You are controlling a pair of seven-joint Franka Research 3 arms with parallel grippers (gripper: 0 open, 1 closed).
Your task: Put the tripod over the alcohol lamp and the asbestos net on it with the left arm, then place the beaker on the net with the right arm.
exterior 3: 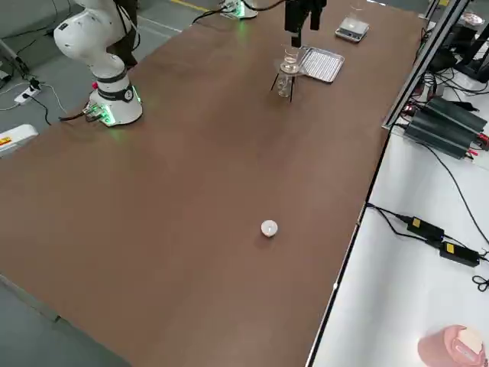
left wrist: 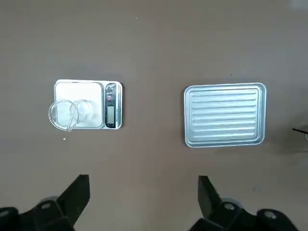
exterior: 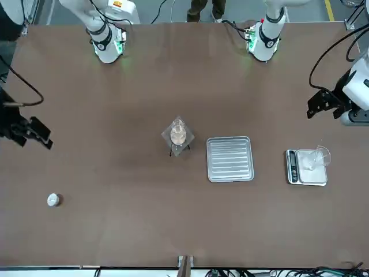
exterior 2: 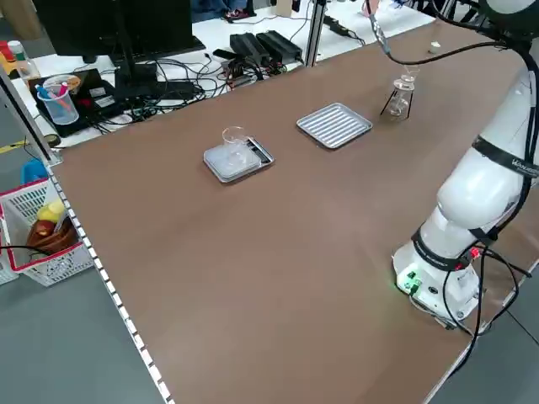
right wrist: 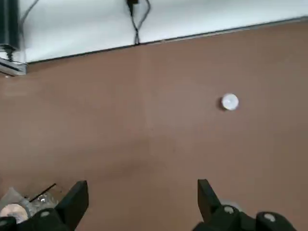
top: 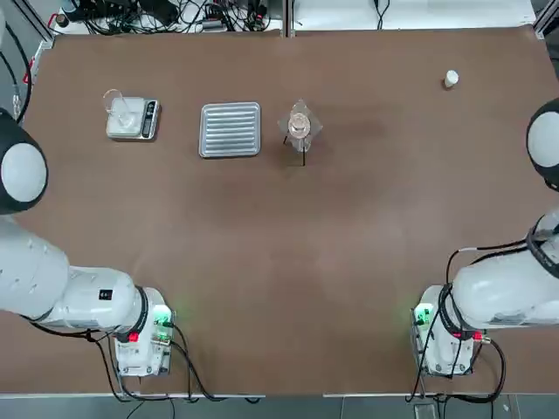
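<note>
Tripod [top: 301, 150] stands near mid-desk, just beside the ridged silver tray [top: 231, 130]; its thin black legs show beneath the asbestos net [exterior: 177, 134], which lies on the ring as a tilted grey square; the beaker [top: 300, 127] sits on the net, clear glass, upright as far as can be told. The alcohol lamp can be seen in the right side view; it is under the stand, clear glass between the tripod's legs.

Judgement: all three placements appear complete; nothing of the task seems left but for the arms to finish clearing off.

Left pincer [left wrist: 144, 195] hangs above the desk, on the near side of the white scale [left wrist: 88, 104] and the tray; jaws spread wide, nothing between them. Right pincer [right wrist: 143, 199] is over bare desk between the stack and the small white cap [right wrist: 229, 102], well apart from both; jaws likewise wide and empty; the front view shows it [exterior: 29, 134] out at the desk's edge.

A clear glass vessel [top: 115, 103] rests on the scale, not part of the job. Desk [top: 349, 262] otherwise carries only the cap, far off towards the right arm's side.
</note>
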